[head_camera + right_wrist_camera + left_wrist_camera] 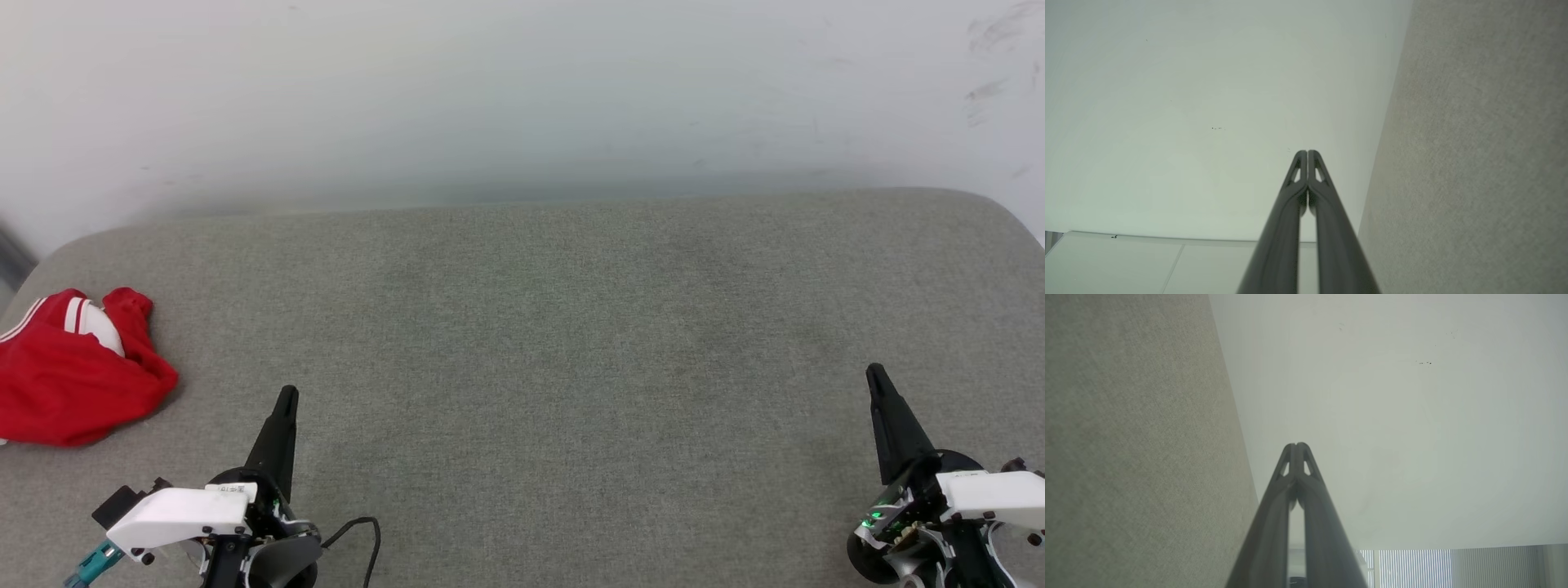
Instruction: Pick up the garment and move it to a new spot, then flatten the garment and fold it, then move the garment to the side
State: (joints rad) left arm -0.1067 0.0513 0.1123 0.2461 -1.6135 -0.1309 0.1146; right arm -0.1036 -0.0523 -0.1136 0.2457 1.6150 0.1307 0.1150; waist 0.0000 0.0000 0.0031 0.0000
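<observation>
The garment lies crumpled at the far left edge of the grey fabric surface, red with a bit of white sleeve and striped trim showing. My left gripper rests at the lower left, shut and holding nothing, a short way right of the garment and apart from it. At the lower right my right gripper is shut too, far from the garment. Both wrist views show the fingertips pressed together, left gripper and right gripper, pointing toward the pale wall.
A pale wall rises behind the grey surface, whose far corners are rounded. A black cable loops beside the left wrist. The left wrist view shows window blinds low down.
</observation>
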